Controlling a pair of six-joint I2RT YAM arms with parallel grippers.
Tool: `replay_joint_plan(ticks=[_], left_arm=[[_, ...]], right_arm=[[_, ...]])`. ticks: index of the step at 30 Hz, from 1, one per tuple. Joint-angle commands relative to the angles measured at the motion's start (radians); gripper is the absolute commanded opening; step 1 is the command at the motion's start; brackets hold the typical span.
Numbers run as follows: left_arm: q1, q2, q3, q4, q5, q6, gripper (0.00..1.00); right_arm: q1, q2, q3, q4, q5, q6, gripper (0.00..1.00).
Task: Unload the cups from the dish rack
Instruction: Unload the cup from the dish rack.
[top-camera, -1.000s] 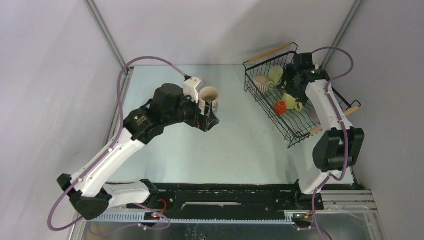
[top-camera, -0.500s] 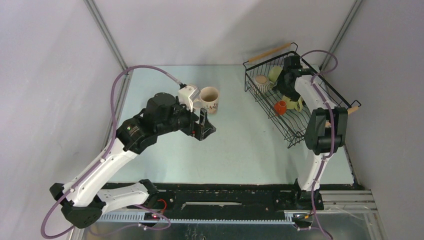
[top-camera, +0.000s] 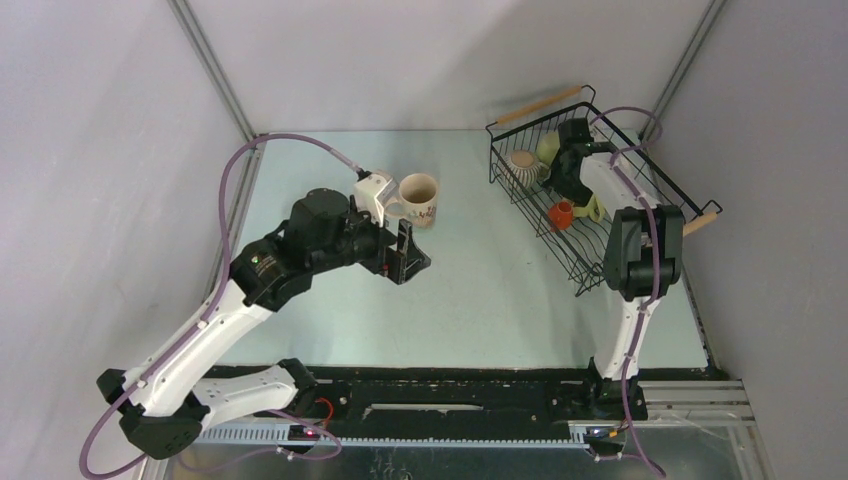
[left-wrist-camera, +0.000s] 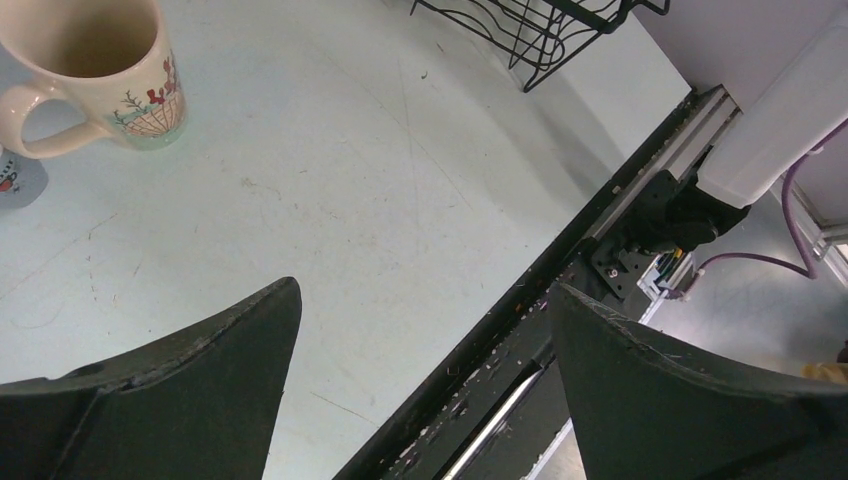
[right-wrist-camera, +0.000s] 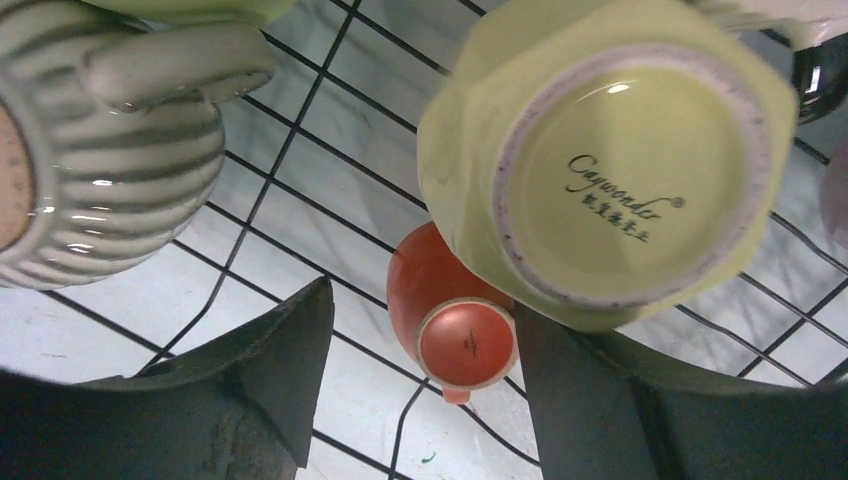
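Looking down from the top camera, I see the dish rack (top-camera: 596, 250) at the far right of the bench (top-camera: 480, 290), with my right hand (right-wrist-camera: 420, 310) down inside it. On the right wrist camera its fingers (right-wrist-camera: 270, 370) stand spread, one on each side of a small orange cup (right-wrist-camera: 455, 325) lying on the wires; I see a gap on the left side and cannot tell whether the other finger touches. A pale yellow-green cup (right-wrist-camera: 610, 170) sits bottom-up just over the orange one, and a ribbed beige cup (right-wrist-camera: 110, 150) lies beside them. My left hand (left-wrist-camera: 420, 300) hangs over the bench, spread wide and holding nothing. The floral mug (left-wrist-camera: 95, 70) stands upright on the bench near it, apart from both fingers.
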Motion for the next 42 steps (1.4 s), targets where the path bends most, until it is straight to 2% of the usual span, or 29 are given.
replay_joint_plan(ticks=[1,11,15,20,28,32,37,42], left_arm=[[-0.011,-0.004,-0.019,0.017,0.014,-0.019,1.0],[-0.016,0.008,-0.024,0.017,0.012,-0.026,1.0],[-0.021,0.017,-0.026,0.017,0.013,-0.027,1.0],[-0.025,0.022,-0.032,0.019,0.01,-0.028,1.0],[-0.031,0.036,-0.032,0.026,0.013,-0.03,1.0],[-0.033,0.042,-0.035,0.031,0.013,-0.033,1.0],[-0.034,0.055,-0.036,0.045,0.007,-0.05,1.0],[-0.033,0.081,-0.032,0.061,-0.001,-0.067,1.0]], right_arm=[[0.009,0.018,-0.027,0.048,0.037,0.008,0.73],[0.02,0.039,-0.069,0.074,0.039,0.014,0.71],[0.033,0.021,-0.092,0.075,0.051,0.019,0.77],[0.04,-0.01,-0.117,0.076,0.064,0.02,0.78],[0.061,-0.036,-0.123,0.066,0.09,0.011,0.73],[0.061,-0.041,-0.103,0.042,0.09,0.007,0.64],[0.059,-0.066,-0.058,0.002,0.07,0.003,0.42],[0.053,-0.094,-0.001,-0.05,0.049,-0.008,0.34]])
